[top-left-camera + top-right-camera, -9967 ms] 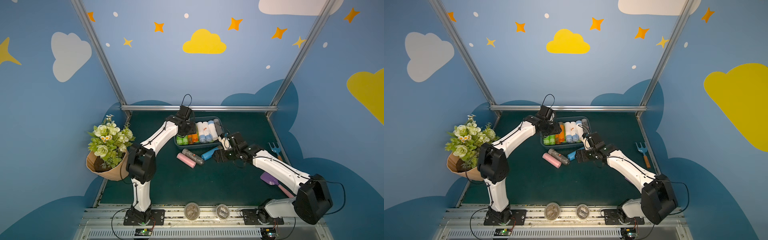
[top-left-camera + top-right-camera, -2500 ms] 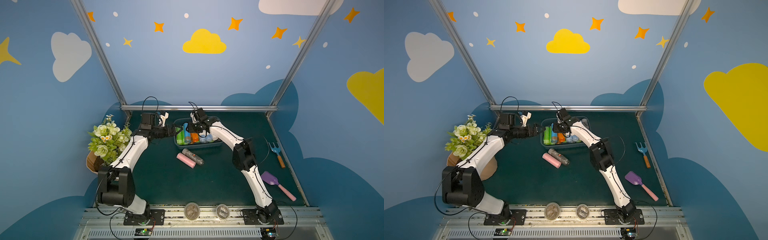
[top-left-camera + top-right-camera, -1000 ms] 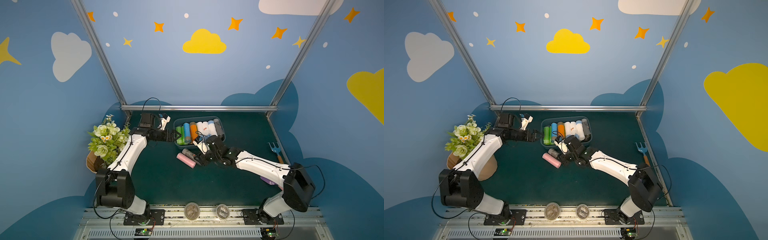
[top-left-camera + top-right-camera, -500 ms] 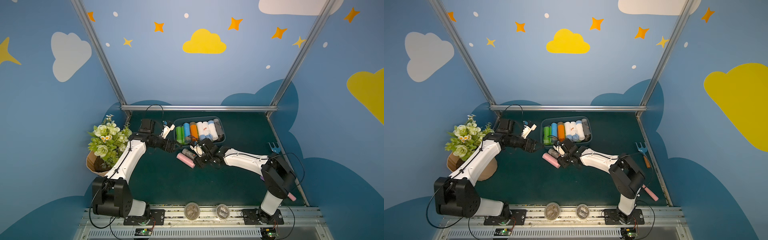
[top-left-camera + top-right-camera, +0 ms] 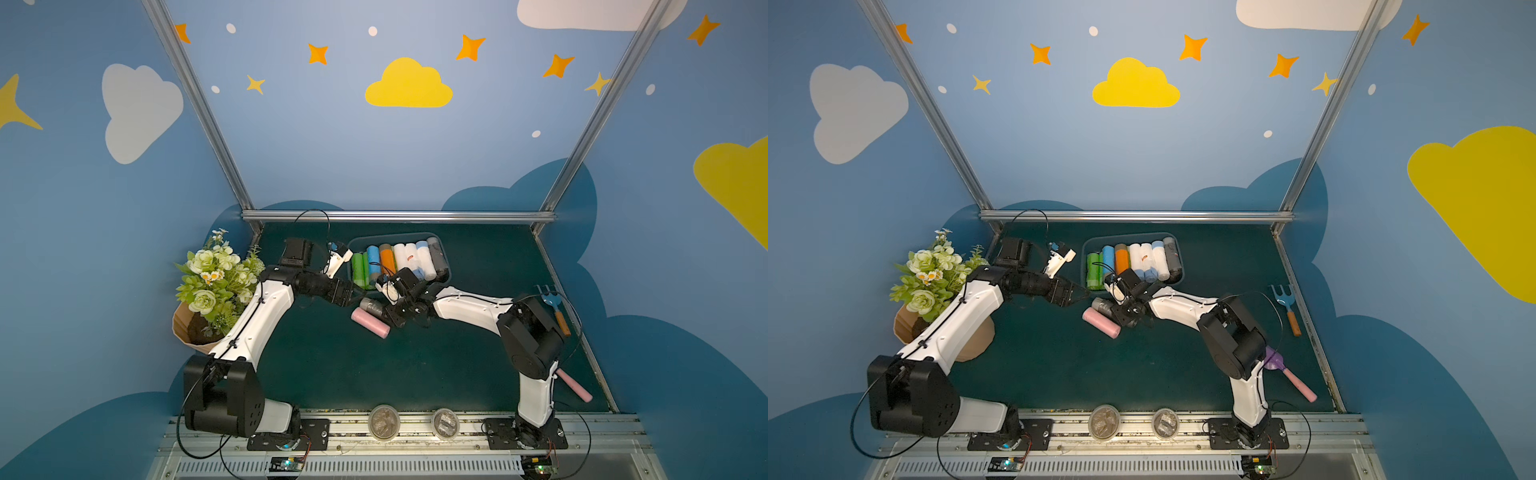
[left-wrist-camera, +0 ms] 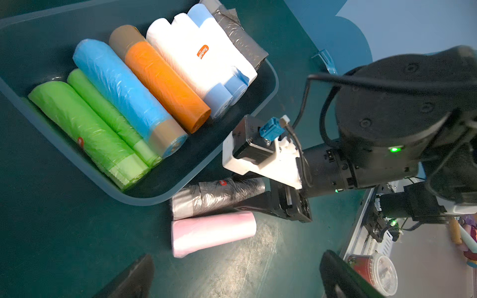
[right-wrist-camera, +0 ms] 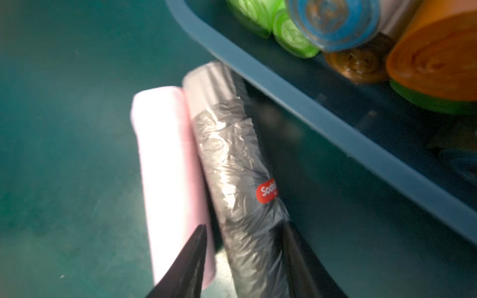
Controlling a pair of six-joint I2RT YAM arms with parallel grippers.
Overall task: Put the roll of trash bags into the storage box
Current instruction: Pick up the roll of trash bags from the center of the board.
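A grey roll of trash bags [image 5: 371,306] [image 5: 1104,306] [image 7: 232,160] lies on the green table just in front of the storage box [image 5: 444,259] [image 5: 1084,257] [image 6: 144,198] [image 7: 309,116]. A pink roll [image 5: 370,323] [image 5: 1100,323] [image 6: 211,232] [image 7: 165,167] lies against it. My right gripper [image 5: 385,312] [image 5: 1120,312] [image 7: 244,225] is closing on the grey roll's near end, one finger on each side. My left gripper [image 5: 353,291] [image 5: 1081,293] [image 6: 238,258] hovers open and empty just left of both rolls. Several coloured rolls fill the box.
A pot of flowers [image 5: 208,286] stands at the left edge beside the left arm. A blue rake [image 5: 555,307] and a purple scoop with a pink handle [image 5: 1287,374] lie at the right. Two small lidded cups [image 5: 382,422] sit on the front rail.
My right gripper has slid left along the box front to the grey roll and narrowed around it. My left arm has swung left and toward the front rail, rising a little.
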